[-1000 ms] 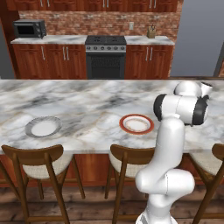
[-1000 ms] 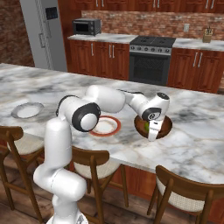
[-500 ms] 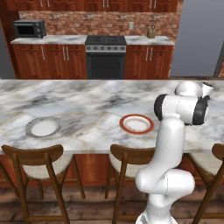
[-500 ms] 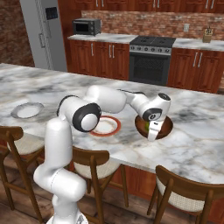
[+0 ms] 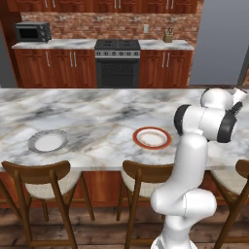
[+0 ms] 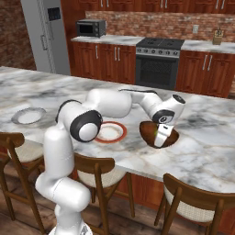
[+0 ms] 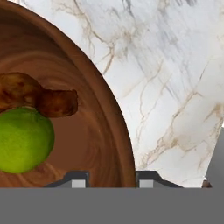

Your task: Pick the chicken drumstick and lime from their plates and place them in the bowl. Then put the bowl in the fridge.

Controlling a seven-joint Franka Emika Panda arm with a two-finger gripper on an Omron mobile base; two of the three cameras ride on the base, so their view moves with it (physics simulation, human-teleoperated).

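Your gripper straddles the near wall of the bowl, one finger inside and one outside, clenching on the rim; lime and chicken drumstick lie inside.

green lime, golden-brown drumstick, reddish-brown bowl, grey-veined white marble counter

We see a wood-grain bowl, smooth; a matt, finely dimpled lime; a rough browned chicken drumstick; a polished marble counter.
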